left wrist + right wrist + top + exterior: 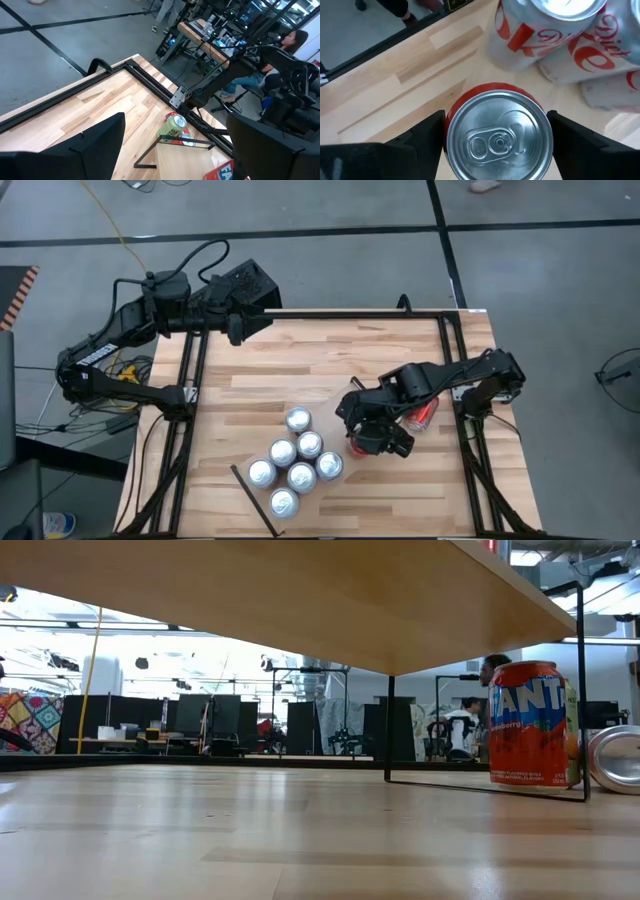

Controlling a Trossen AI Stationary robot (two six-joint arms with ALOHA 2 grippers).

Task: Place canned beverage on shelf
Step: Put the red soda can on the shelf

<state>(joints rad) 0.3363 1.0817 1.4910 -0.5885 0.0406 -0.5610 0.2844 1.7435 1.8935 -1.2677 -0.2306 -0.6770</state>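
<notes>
An upright red can [497,135] sits between the fingers of my right gripper [362,442], which is shut on it and points steeply down over the shelf [332,423], a pale board on thin black legs. Several silver Diet Coke cans [295,460] stand on the shelf right beside it. From underneath, the low view shows the shelf board [300,600]. My left gripper [237,330] waits open above the table's far left corner. My right gripper pinches the red can's round side wall near the top [451,125], one finger on each side. The fingers [427,137] come from above, slanting down. The can stays upright with its pull-tab top up. The can's own body hides its bottom.
A red Fanta can [530,725] stands on the tabletop beside the shelf's black leg [388,725]. Another can [422,415] lies on its side under my right arm. Black frame rails [190,380] run along the table's left, far and right edges. People sit beyond the table.
</notes>
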